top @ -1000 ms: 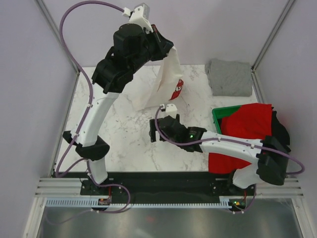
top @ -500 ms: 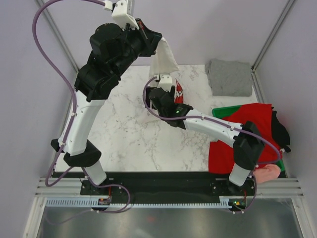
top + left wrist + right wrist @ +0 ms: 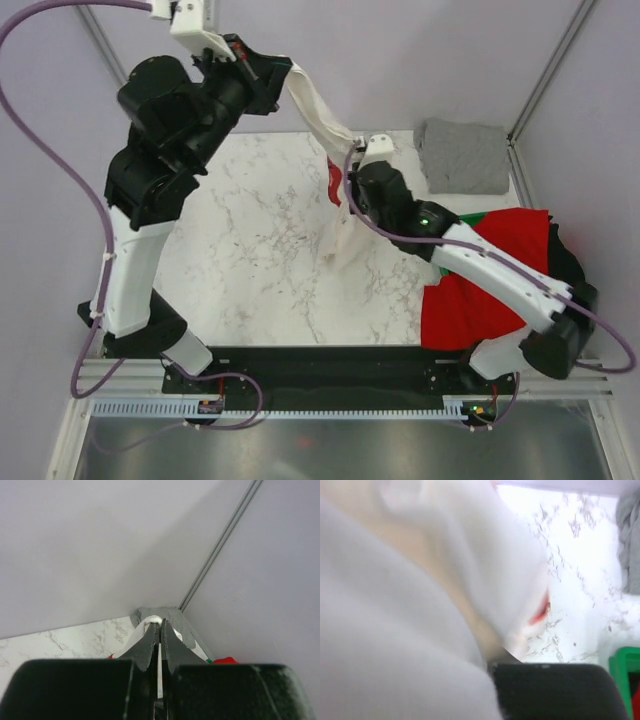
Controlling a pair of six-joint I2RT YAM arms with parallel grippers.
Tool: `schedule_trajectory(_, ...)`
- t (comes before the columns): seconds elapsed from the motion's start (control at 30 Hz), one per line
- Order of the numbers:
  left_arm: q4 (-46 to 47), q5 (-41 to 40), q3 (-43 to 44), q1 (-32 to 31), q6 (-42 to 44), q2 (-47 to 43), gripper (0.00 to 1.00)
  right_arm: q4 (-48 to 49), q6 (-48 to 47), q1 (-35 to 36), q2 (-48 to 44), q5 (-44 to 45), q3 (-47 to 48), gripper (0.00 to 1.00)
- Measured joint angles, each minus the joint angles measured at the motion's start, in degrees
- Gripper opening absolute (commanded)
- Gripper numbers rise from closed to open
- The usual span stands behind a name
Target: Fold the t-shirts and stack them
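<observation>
A large white t-shirt (image 3: pixel 316 112) with a red panel (image 3: pixel 334 180) is stretched in the air between both grippers. My left gripper (image 3: pixel 276 72) is raised high at the back left and is shut on one edge of it; the cloth shows pinched between the shut jaws (image 3: pixel 160 628). My right gripper (image 3: pixel 350 186) is shut on the shirt lower down over the table's middle right, and the rest of the shirt hangs to the marble (image 3: pixel 343 238). White cloth (image 3: pixel 415 585) covers the left and middle of the right wrist view and hides the left finger. A grey folded t-shirt (image 3: pixel 462 156) lies at the back right.
A red t-shirt (image 3: pixel 492 268) drapes over the green crate (image 3: pixel 621 669) at the right, with a black t-shirt (image 3: pixel 568 262) at its far side. Walls and frame posts enclose the marble table (image 3: pixel 250 250). The left arm towers over the table's left side.
The left arm lifted the shirt higher and to the left. The right gripper swung up and right to the shirt and shut on it, pulling the cloth taut between the two.
</observation>
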Motion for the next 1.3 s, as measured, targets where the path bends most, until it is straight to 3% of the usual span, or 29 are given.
schedule_trajectory(0.13,2.0,-2.3,-1.4,0.0,0.8,-5.0,0.02,-9.2,-2.4,0.0,-12.1,-6.0,6.0,0.00)
schedule_trajectory(0.23,3.6,-4.3,-4.2,0.0,1.8,-8.5,0.02,-12.9,-3.5,0.0,-15.0,-9.8,13.0,0.00)
schedule_trajectory(0.33,5.1,-6.6,-10.1,0.0,2.5,-11.7,0.02,-15.8,-4.3,0.1,-13.8,-12.3,18.1,0.00)
schedule_trajectory(0.47,5.8,-8.9,-22.2,2.3,2.7,-15.7,0.02,-18.8,-4.3,-0.1,-5.1,-11.2,21.3,0.00)
schedule_trajectory(0.5,6.1,-9.0,-25.7,3.7,2.7,-16.4,0.02,-19.2,-4.1,-0.6,-1.9,-10.9,21.6,0.06)
schedule_trajectory(0.53,5.4,-9.0,-30.6,5.3,2.5,-17.1,0.02,-19.5,-3.8,-1.4,1.4,-11.0,22.0,0.50)
schedule_trajectory(0.57,5.0,-9.0,-31.6,6.7,2.5,-17.1,0.02,-19.8,-3.6,-2.4,5.0,-11.3,22.4,0.73)
schedule_trajectory(0.6,5.1,-8.0,-34.6,9.2,1.7,-17.4,0.02,-20.5,-3.1,-4.6,9.4,-12.1,22.8,0.91)
schedule_trajectory(0.63,4.5,-7.2,-38.0,12.0,0.9,-17.8,0.02,-21.2,-2.8,-6.8,13.5,-13.0,23.3,0.98)
schedule_trajectory(0.8,2.2,-1.2,-54.7,23.6,-2.5,-19.5,0.02,-25.1,-2.8,-15.0,24.2,-13.1,24.9,0.97)
schedule_trajectory(0.93,1.7,3.1,-64.9,24.6,-3.7,-19.8,0.02,-21.8,-1.2,-15.3,15.3,-16.8,13.6,0.86)
schedule_trajectory(1.1,1.9,7.7,-75.1,24.5,-5.1,-22.4,0.02,-16.5,2.1,-10.7,-0.2,-21.9,-1.5,0.72)
schedule_trajectory(1.3,1.0,9.2,-80.1,24.6,-5.4,-29.8,0.02,-12.5,5.2,1.3,3.1,-22.3,-8.3,0.63)
